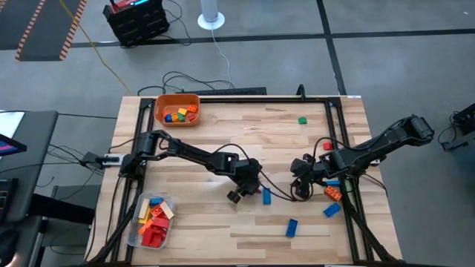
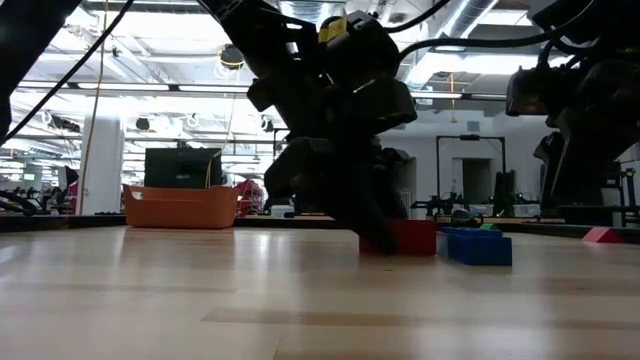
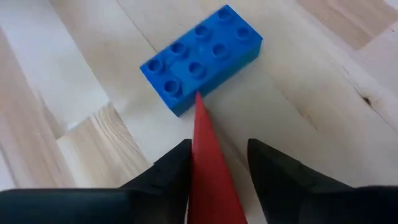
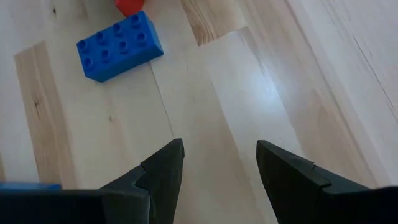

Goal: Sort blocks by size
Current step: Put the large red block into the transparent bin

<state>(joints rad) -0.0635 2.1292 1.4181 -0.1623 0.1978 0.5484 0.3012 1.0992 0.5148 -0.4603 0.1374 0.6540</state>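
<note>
Left pincer (image 3: 217, 165) clamps a red block (image 3: 208, 168) beside a blue brick (image 3: 200, 57) for sorting; right pincer (image 4: 217, 165) waits, fingers apart.

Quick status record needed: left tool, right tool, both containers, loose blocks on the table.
left tool: mid-table, closing around a red block beside a blue block
right tool: open, empty, low over the table
orange bin: far left corner, holds blocks
clear tub: near left, holds blocks
loose: green block far right
</note>
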